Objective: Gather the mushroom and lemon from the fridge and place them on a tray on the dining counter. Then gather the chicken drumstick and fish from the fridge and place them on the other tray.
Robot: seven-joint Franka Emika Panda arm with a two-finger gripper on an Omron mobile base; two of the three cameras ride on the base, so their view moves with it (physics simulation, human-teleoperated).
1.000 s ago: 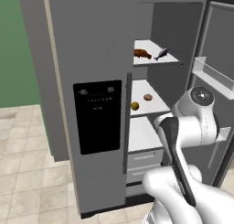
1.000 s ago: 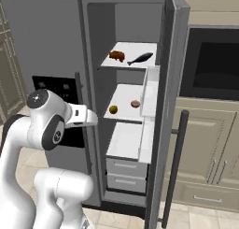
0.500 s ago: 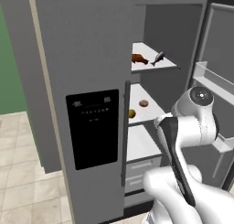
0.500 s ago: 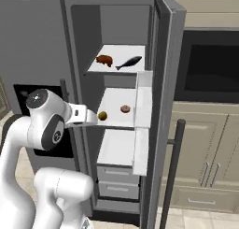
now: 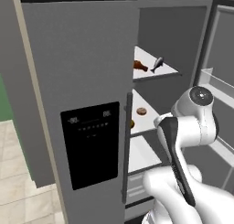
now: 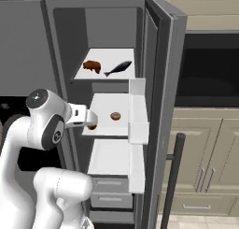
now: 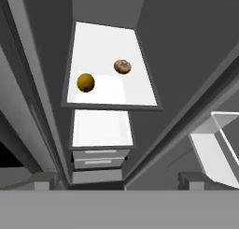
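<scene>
1. Mushroom and lemon share the middle shelf of the tall grey double-door fridge [image 6: 158, 46], whose right door stands open beside cream cabinets [image 6: 205, 144] and a dark built-in oven [image 6: 210, 69]; its closed left door carries a black dispenser panel [image 5: 91, 143].
2. Inside the fridge, the white top shelf [image 6: 108, 64] holds the meats, the white middle shelf [image 7: 109, 69] holds the produce, a bare white shelf [image 6: 112, 155] sits lower, and grey drawers [image 7: 100, 158] lie beneath.
3. At the fridge opening the white Franka arm [image 6: 46, 123] reaches forward, and its wrist stands level with the middle shelf in the right base view.
4. The dark grey fish [image 6: 117, 67] lies on the right half of the top shelf, tail toward the reddish-brown chicken drumstick [image 6: 92, 65] just beside it on the left.
5. The two-finger gripper [image 7: 119, 182] hangs in front of the shelves, well apart from the food, with its dark fingertips [image 7: 45, 180] spread wide and nothing between them.
6. The round yellow lemon [image 7: 86, 82] rests near the shelf's front left.
7. The small brown mushroom [image 7: 122, 66] sits near it, further back and to the right, apart from the lemon.
</scene>
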